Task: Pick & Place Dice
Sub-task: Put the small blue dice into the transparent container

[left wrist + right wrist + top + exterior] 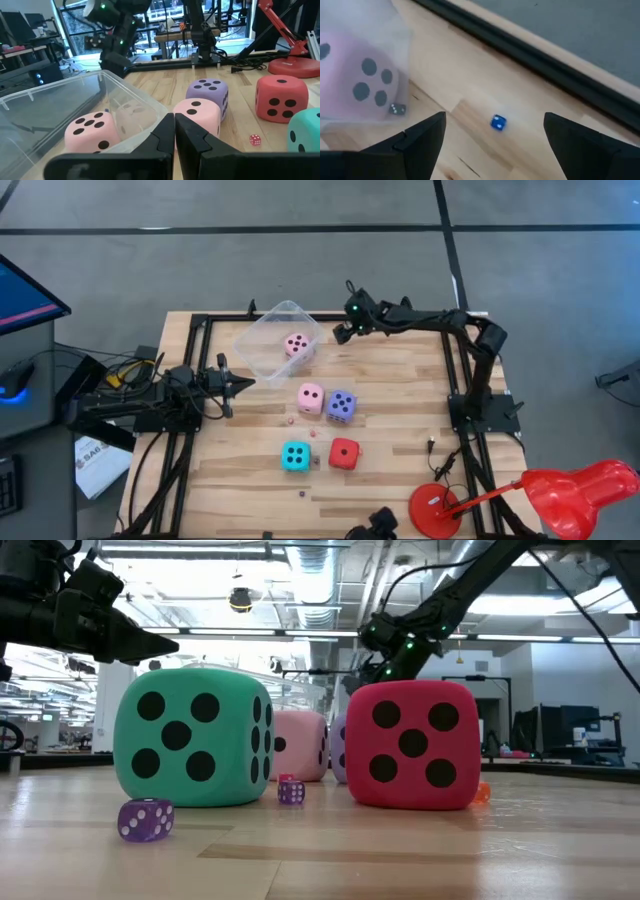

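Inspecting the table, we find one pink die inside the clear tub at the far side. A second pink die and the violet die sit touching near the middle; the cyan die and red die lie nearer the front, apart. We note the right end effector just beside the tub, fingers spread, holding nothing. The left end effector rests closed and empty, near the tub.

Both slender matte-black jointed arms are trailing black cables; the right arm's wrist is glowing with a small green light.
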Robot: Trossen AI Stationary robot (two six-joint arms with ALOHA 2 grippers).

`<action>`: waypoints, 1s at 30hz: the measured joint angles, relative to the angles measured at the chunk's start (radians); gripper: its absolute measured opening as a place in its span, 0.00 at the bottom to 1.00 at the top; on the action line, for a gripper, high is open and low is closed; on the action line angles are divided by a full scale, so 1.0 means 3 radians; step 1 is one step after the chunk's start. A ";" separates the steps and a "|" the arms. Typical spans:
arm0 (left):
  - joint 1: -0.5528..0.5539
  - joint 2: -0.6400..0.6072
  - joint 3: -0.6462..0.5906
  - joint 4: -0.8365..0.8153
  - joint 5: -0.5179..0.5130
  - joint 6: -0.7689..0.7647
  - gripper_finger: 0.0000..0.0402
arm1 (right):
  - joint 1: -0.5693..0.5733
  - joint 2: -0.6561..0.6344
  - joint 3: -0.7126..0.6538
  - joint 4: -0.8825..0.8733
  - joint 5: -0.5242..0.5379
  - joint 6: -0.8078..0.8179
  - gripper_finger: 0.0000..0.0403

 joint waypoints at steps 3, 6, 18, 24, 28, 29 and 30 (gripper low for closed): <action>0.0000 0.0000 0.0000 0.0000 0.0000 0.0000 0.01 | 0.0001 0.0154 0.0161 -0.0158 -0.0002 -0.0023 0.82; 0.0001 0.0000 0.0000 0.0000 -0.0003 0.0000 0.01 | -0.0003 0.0294 0.0382 -0.0393 0.0002 -0.0033 0.82; 0.0001 0.0000 0.0000 0.0000 -0.0017 0.0000 0.01 | 0.0015 0.0845 0.1132 -0.1251 -0.0007 -0.0208 0.82; 0.0001 0.0000 0.0000 0.0000 -0.0015 0.0000 0.01 | 0.0017 0.0864 0.1176 -0.1276 -0.0087 -0.0208 0.80; 0.0001 0.0000 0.0000 0.0000 -0.0014 0.0000 0.01 | 0.0015 0.0865 0.1172 -0.1289 -0.0099 -0.0206 0.77; 0.0000 0.0000 0.0000 0.0000 -0.0014 0.0000 0.01 | 0.0015 0.0865 0.1172 -0.1294 -0.0115 -0.0206 0.77; 0.0001 0.0000 0.0000 0.0000 -0.0014 0.0001 0.01 | 0.0014 0.0865 0.1172 -0.1303 -0.0168 -0.0206 0.76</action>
